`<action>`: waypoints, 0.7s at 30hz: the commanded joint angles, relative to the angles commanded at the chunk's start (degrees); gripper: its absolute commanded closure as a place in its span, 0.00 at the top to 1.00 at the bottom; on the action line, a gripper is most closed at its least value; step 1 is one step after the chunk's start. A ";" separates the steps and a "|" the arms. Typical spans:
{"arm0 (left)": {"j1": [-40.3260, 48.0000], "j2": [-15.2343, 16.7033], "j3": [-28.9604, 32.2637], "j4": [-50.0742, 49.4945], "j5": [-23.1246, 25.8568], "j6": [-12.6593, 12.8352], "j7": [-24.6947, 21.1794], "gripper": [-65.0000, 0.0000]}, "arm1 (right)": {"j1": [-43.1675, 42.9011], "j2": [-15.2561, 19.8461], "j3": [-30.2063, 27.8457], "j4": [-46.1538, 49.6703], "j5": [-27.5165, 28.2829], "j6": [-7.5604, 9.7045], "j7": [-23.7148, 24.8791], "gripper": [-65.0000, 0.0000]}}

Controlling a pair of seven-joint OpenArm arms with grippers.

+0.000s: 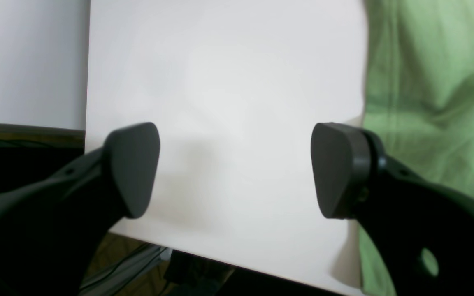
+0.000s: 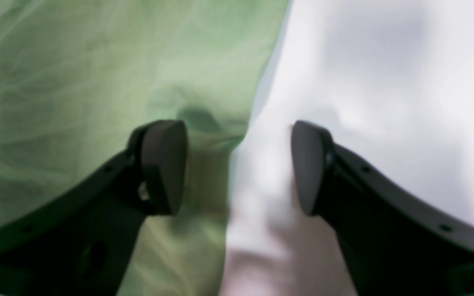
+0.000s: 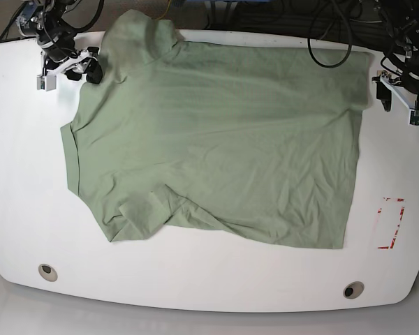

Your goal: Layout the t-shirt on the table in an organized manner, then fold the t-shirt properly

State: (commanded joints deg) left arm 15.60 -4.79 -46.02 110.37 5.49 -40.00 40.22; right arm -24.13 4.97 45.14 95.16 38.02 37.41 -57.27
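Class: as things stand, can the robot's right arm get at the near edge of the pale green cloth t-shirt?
Probably yes. The open right gripper straddles the pale green cloth t-shirt edge over the white table, with nothing between them.

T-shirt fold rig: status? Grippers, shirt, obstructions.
Left gripper open, empty, over bare table. Right gripper open, straddling the t-shirt edge. Shirt spread flat, wrinkled, unfolded. Nothing in the way.
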 joint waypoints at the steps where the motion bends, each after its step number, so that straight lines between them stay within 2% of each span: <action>1: 0.00 0.00 0.00 0.00 0.00 0.00 0.00 0.84 | 0.00 0.00 -0.62 0.00 0.53 0.00 0.00 0.60; 4: 0.00 0.00 0.53 0.00 0.00 0.00 0.00 0.84 | -0.26 0.00 -2.55 0.00 2.81 -0.26 -0.09 0.60; 10: 0.00 0.00 2.02 0.00 0.00 0.00 -0.09 0.84 | -0.35 0.00 -5.27 0.00 3.78 -0.44 -0.18 0.59; 21: 0.00 0.00 2.11 0.00 0.00 0.00 -0.18 0.84 | -0.44 -0.09 -5.19 -0.09 3.52 -0.44 -0.18 0.59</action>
State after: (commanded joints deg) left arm 15.60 -4.79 -43.91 110.37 5.49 -40.00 40.04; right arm -24.57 4.88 39.96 95.08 41.54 36.97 -57.45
